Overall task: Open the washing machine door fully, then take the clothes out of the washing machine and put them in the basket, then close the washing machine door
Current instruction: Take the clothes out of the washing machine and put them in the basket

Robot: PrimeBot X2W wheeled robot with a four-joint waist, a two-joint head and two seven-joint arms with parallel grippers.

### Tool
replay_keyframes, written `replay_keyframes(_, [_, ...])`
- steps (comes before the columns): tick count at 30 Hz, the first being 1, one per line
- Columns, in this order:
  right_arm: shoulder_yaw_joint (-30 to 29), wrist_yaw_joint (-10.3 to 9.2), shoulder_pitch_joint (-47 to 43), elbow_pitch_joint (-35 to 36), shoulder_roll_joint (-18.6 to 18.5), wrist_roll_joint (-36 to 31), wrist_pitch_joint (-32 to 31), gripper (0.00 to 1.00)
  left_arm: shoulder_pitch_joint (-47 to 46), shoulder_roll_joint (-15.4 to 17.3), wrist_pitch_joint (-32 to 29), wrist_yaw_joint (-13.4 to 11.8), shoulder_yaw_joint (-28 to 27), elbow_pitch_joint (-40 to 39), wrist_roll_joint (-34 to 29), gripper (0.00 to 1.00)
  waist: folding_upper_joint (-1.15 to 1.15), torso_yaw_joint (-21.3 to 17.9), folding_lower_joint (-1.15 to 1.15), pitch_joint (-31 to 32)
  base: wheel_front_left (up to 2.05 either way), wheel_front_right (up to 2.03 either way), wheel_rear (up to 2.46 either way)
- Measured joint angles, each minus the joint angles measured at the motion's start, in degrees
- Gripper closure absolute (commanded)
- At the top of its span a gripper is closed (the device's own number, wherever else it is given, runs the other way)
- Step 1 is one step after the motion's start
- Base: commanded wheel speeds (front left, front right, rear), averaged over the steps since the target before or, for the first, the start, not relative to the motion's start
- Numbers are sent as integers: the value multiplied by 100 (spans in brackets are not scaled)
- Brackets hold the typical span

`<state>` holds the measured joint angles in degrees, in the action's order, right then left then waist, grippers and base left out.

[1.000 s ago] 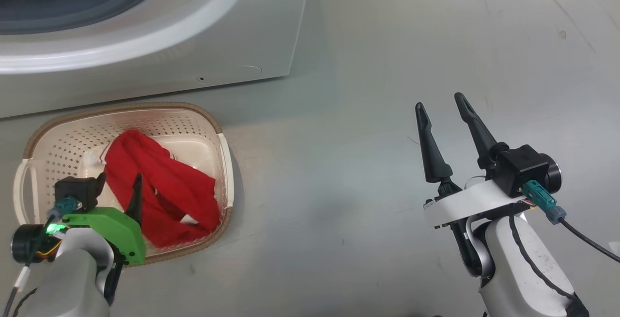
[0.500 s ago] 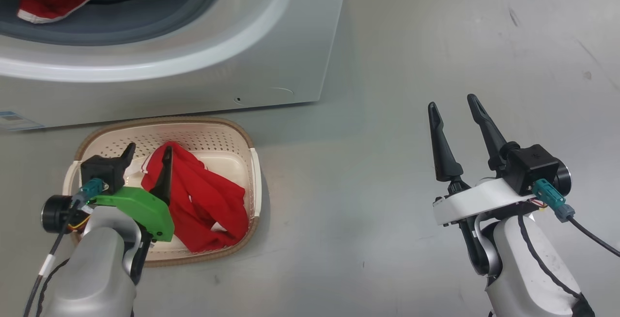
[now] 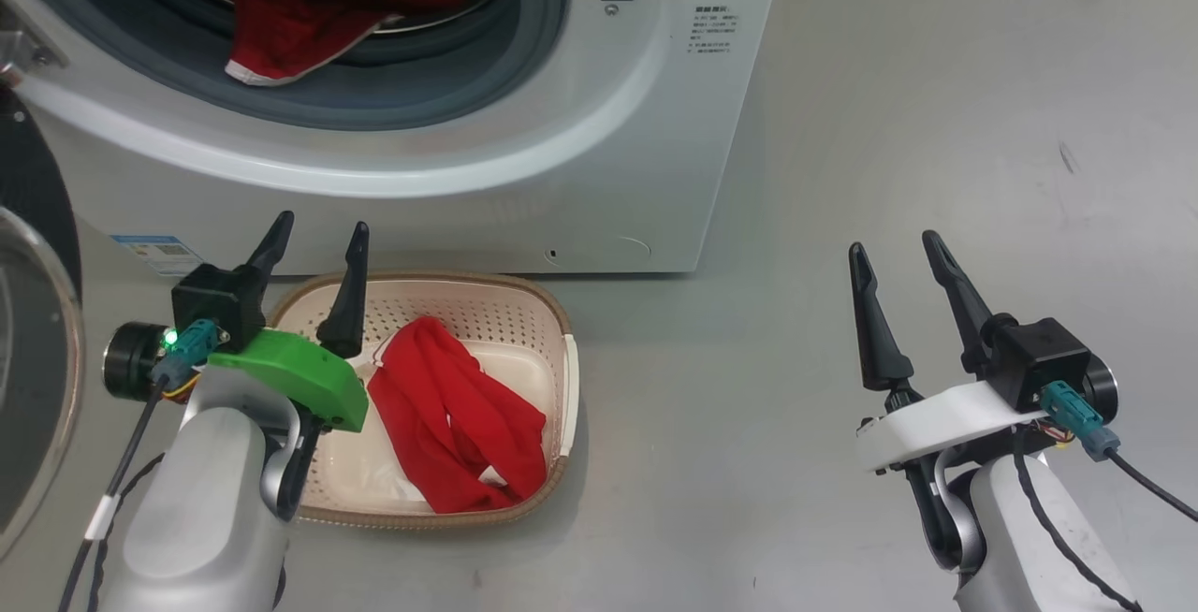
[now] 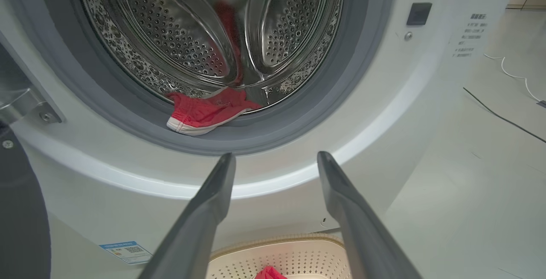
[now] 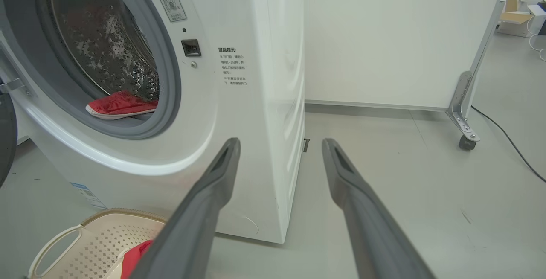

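Note:
The washing machine (image 3: 599,172) stands open, and its door (image 3: 28,359) is swung out at the left edge of the head view. One piece of the clothes (image 3: 290,22), red with a white band, hangs over the grey seal at the mouth of the drum (image 4: 179,36). The same piece (image 4: 200,112) shows straight ahead in the left wrist view. A second red garment (image 3: 459,425) lies in the basket (image 3: 562,378) on the floor in front of the machine. My left gripper (image 3: 321,222) is open and empty above the basket's far left rim. My right gripper (image 3: 894,241) is open over bare floor to the right.
A white partition on a caster foot (image 5: 465,142) stands behind and to the right of the machine. A black cable (image 5: 507,142) runs across the floor there. Grey floor stretches between the basket and my right arm.
The head camera has tilted up, bringing the drum mouth into view. My left gripper has risen from over the red garment in the basket to point at the machine. The right arm has risen slightly.

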<state>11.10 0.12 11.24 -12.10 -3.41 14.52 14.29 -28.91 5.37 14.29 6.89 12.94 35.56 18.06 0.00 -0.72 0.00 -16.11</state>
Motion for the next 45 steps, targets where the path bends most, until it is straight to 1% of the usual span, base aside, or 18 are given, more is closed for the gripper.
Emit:
replay_keyframes(4, [1,40,-138,-44,4,-1,0,0,286,-16,0,0,-43,-286,-47,0,0,140,0,205,0,0,0])
replay_keyframes(9, [4,82,-254,-78,8,-1,0,0,625,-15,0,-4,-267,-621,-48,0,0,256,0,434,0,0,0])
replay_keyframes(18, [15,134,-394,-99,12,-1,0,0,1229,-25,9,-105,-482,-1122,-100,0,0,317,0,738,0,0,0])
replay_keyframes(30, [-35,133,-471,-14,15,0,0,0,1545,-56,15,-105,-505,-1560,-201,0,0,295,0,750,0,0,0])
replay_keyframes(45, [-51,133,-474,52,19,-1,0,0,1727,-105,15,-105,-559,-1868,-255,0,0,242,0,696,0,0,0])
